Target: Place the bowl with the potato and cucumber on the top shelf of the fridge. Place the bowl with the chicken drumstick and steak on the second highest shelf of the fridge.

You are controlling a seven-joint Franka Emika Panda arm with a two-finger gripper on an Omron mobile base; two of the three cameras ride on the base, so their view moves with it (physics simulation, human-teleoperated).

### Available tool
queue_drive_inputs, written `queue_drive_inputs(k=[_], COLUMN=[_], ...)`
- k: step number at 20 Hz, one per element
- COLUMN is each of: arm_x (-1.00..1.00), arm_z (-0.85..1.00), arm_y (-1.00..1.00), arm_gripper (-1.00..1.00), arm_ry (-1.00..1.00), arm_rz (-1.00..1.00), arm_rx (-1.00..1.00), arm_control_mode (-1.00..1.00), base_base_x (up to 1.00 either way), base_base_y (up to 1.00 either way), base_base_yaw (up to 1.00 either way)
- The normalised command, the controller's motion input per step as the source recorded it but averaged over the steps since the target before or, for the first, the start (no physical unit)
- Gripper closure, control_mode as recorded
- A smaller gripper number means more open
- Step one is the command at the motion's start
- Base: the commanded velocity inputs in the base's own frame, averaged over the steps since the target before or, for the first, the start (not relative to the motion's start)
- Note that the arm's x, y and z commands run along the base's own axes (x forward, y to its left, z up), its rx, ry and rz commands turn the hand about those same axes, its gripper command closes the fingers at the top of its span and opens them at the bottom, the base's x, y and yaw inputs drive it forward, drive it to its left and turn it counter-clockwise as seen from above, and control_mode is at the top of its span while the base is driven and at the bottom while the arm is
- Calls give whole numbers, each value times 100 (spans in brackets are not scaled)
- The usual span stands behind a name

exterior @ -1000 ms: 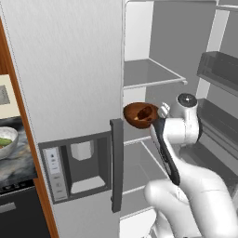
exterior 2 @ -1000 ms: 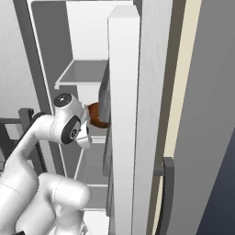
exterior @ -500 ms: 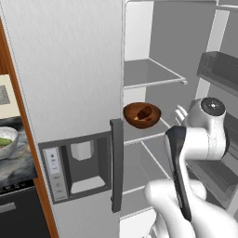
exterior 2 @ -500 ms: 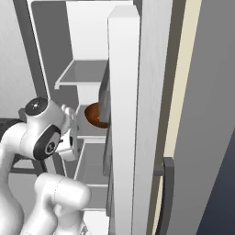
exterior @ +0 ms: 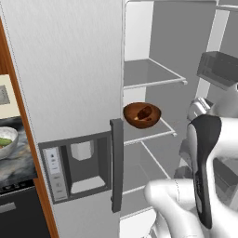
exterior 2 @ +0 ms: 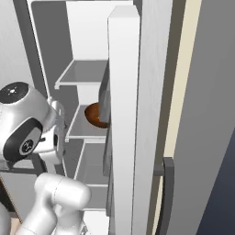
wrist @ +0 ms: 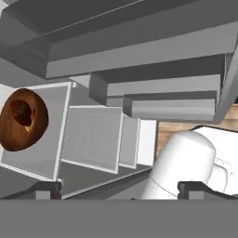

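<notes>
Fridge interior (exterior: 186, 56) is exposed, its door swung wide. On the second highest shelf (exterior: 148, 135) a brown wooden bowl (exterior: 142, 115) is seated, dark meat visible inside. On the counter at far left, the pale speckled bowl (exterior: 6, 142) (cucumber (exterior: 3, 141) inside) is seen. The gripper (wrist: 118, 188) is held with jaws fully apart, nothing between them.

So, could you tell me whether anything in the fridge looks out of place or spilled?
Nothing stands out: the brown bowl sits upright and level on the second shelf, nothing spilled around it, and the top shelf is bare.
</notes>
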Motion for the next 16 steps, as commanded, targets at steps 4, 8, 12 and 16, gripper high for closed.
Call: queue_drive_inputs(k=[4, 8, 12, 16], arm_x=[-13, 0, 0, 0], arm_z=[0, 0, 0, 0], arm_y=[2, 0, 0, 0], arm_gripper=[-100, -100, -100, -100], arm_ry=[-1, 0, 0, 0], arm_rz=[0, 0, 0, 0], arm_rx=[0, 0, 0, 0], arm_control_mode=[100, 100, 100, 100], base_base_x=[-61, -82, -18, 13], base_base_y=[25, 82, 100, 100], base_base_yaw=[3, 9, 16, 15])
